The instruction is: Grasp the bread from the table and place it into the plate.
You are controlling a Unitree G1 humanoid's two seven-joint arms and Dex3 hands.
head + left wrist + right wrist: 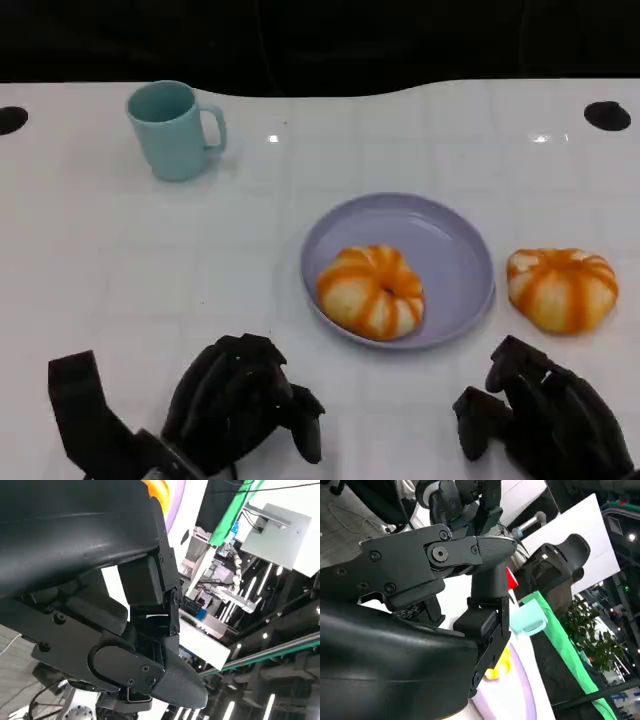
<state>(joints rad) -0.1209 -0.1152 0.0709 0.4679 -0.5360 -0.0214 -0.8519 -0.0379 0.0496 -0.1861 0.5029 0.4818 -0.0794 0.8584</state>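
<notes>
Head view: lavender plate (455, 235) sat mid-table with one orange-striped bread (371, 290) already on it, toward its near-left side. A second bread on the table (561, 288) lay just beside the plate's right rim, apart from it or barely so; couldn't tell for sure. Teal mug (172, 129) stood upright at far left, well apart from everything, not relevant.

Left hand (245, 405) was low at the near edge, left of the plate, fingers curled in, nothing in them. Right hand (545, 420) was at the near edge too, directly in front of the table bread but not touching it. Its fingers looked loosely curled and empty; how far they were spread I couldn't tell from this angle.

Left wrist view was mostly the hand's own black shell (75, 540), with a sliver of orange bread and purple plate rim at the top. Right wrist view had the right hand's fingers (487, 625) empty, with a bit of yellow bread and plate rim past them and the mug beyond.

Judgement: step in hand was the approach to the second bread, pre-grasp. One piece looked delivered, one left. Next move called for the right hand to spread its fingers, reach forward over the bread, close on it from above, lift, then carry it left to the free far-right area of the plate. Risk: nudging the soft bread away or bumping the plate rim on the way.
</notes>
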